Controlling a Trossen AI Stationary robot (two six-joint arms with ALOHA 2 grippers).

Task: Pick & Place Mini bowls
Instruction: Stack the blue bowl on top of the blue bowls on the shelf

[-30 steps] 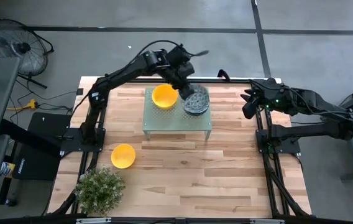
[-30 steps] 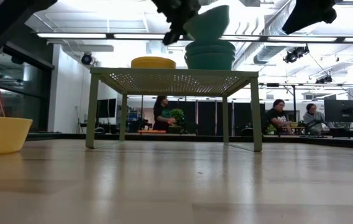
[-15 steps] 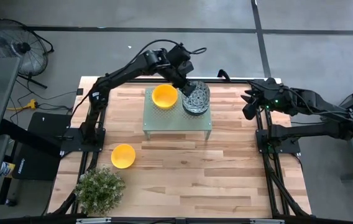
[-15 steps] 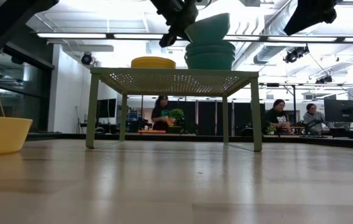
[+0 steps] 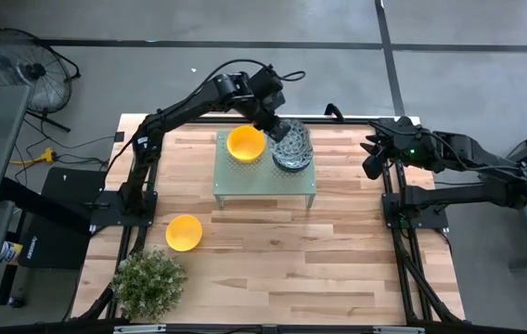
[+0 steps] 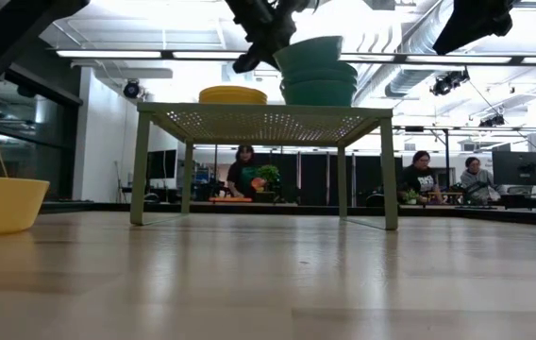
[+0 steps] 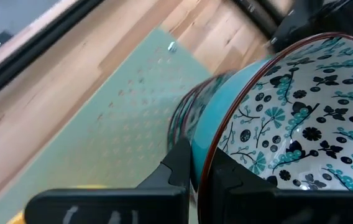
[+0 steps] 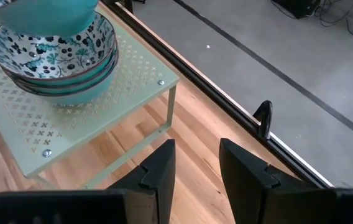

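My left gripper is shut on a blue-green patterned mini bowl right over the stack of patterned bowls on the pale green stand. Whether the held bowl touches the stack I cannot tell. Yellow bowls sit on the stand beside that stack, base down. One more yellow bowl stands on the table near the left edge. My right gripper waits open over the table's right edge, holding nothing. My left gripper holds the patterned bowl by its rim, on the side toward the table's left. One finger lies on the teal outer wall, the other finger inside. The fingers slant down from the far left. The bowl is tilted slightly, its base near the rim of the stack's top bowl.
A leafy potted plant stands at the near left corner. The stand's four legs rest on the table's far half. Bare wooden table lies in front of the stand. People sit in the room beyond the table.
My left gripper has moved down toward the stack of patterned bowls, staying shut. The held bowl, tilted and clear above the stack a second ago, has come down lower and more level, to just over the stack's top bowl.
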